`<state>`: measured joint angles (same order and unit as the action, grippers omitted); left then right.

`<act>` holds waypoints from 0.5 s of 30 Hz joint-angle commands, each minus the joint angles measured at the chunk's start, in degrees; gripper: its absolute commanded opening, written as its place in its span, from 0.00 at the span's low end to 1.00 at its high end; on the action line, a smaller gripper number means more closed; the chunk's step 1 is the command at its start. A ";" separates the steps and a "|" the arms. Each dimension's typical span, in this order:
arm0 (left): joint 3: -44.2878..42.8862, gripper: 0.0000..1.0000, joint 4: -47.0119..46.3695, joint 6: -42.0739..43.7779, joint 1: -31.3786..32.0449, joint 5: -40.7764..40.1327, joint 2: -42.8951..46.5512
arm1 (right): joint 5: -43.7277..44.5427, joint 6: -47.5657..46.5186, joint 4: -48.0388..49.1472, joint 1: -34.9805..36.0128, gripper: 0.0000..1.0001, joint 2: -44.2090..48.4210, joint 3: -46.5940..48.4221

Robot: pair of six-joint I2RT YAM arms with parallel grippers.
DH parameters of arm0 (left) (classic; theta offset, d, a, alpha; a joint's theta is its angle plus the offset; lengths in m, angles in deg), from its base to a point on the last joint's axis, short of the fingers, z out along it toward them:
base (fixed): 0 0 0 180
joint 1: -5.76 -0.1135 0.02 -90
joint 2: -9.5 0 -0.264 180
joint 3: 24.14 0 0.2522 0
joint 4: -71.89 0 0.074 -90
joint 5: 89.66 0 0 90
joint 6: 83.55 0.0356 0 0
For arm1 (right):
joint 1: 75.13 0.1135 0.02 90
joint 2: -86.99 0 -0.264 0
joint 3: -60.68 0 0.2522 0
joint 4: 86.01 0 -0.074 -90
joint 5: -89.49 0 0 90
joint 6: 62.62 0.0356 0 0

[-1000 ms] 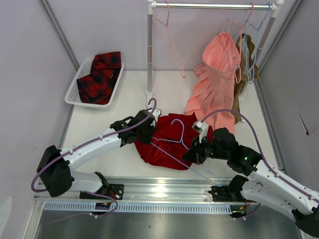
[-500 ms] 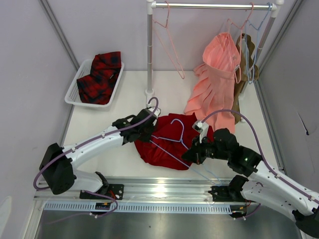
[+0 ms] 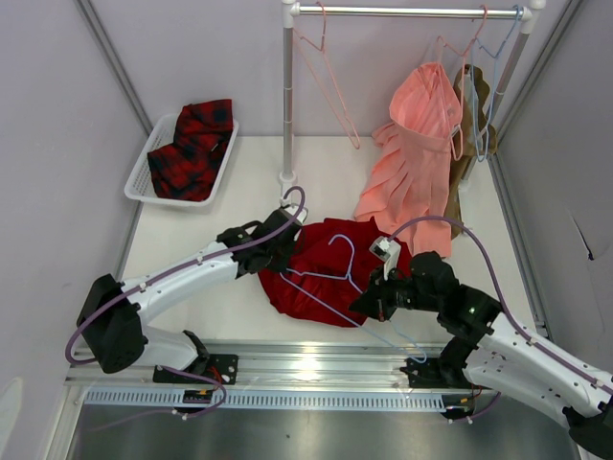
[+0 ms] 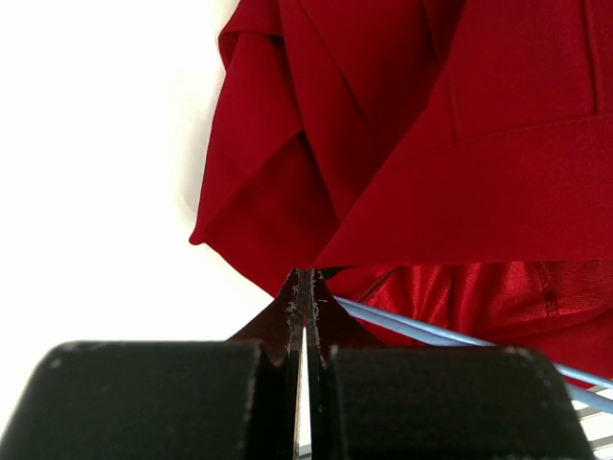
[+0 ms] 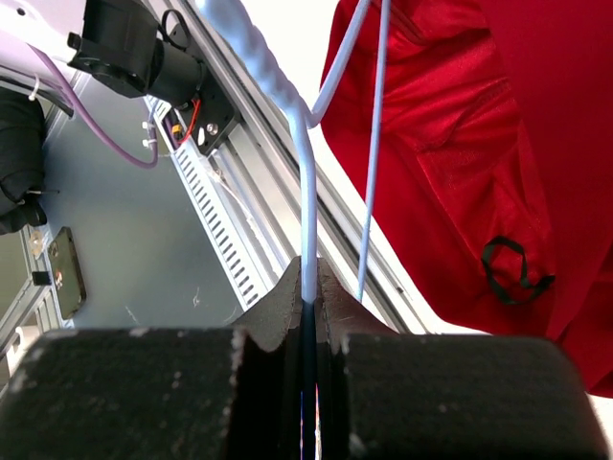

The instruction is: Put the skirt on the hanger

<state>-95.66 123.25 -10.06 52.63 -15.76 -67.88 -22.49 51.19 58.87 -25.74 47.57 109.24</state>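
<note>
The deep-red skirt lies crumpled on the white table between my arms. It also shows in the left wrist view and the right wrist view. The light-blue hanger lies across it, hook toward the back. My left gripper is at the skirt's left edge, jaws shut and pinching a fold of red fabric, with the hanger wire just beside it. My right gripper is at the skirt's near right and is shut on the hanger wire.
A white basket holding a red-and-black plaid garment stands at the back left. A rack pole rises behind the skirt, with pink hangers and a salmon-pink pleated skirt hanging. A metal rail runs along the near edge.
The hanger has shifted a little toward the left and near side over the skirt with my right gripper. The left arm has barely moved. A pink hanger on the rack sways slightly.
</note>
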 commanded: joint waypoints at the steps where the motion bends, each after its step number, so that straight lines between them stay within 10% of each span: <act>1: -2.01 0.00 -2.01 -0.01 0.33 1.24 0.22 | -0.09 0.36 3.61 0.27 0.00 0.31 0.26; 15: -2.01 0.00 0.36 -0.80 0.59 -1.47 -1.10 | 1.67 0.27 -0.07 0.27 0.00 0.92 1.75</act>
<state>-95.66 123.25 -10.06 52.76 -14.73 -68.56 -21.11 51.32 58.78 -25.74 46.96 109.16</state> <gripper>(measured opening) 0.003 0.044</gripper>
